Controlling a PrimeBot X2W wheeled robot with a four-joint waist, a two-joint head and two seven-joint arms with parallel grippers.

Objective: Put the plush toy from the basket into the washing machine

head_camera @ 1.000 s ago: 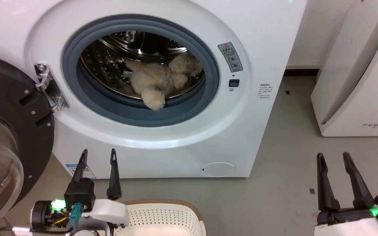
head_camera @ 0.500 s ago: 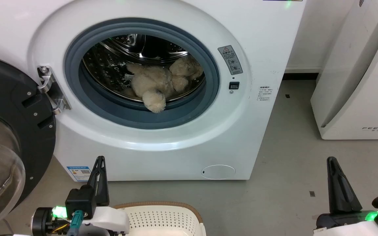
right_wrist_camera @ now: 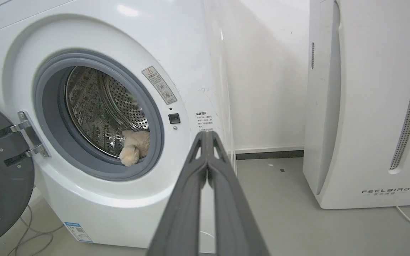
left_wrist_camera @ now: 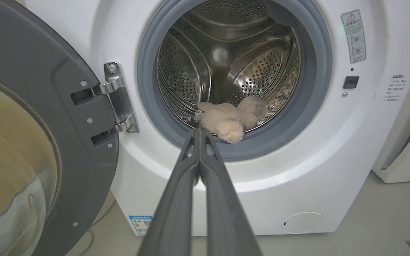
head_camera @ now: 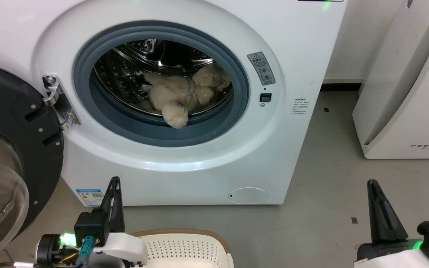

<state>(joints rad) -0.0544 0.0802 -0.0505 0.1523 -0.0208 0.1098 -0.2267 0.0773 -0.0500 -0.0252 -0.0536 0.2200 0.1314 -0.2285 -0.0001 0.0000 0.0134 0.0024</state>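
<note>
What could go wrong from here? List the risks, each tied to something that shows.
1. One limb of the plush toy hangs over the drum lip onto the grey gasket. Closing the door now could pinch it, or the toy might slide out.
2. The left gripper, shut and empty, sits close beside the basket. Swinging that arm toward the door may knock the basket.

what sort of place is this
Likely a laundry corner, perhaps a test room: a front-loading washing machine, a perforated laundry basket before it, and a white appliance beside it.
</note>
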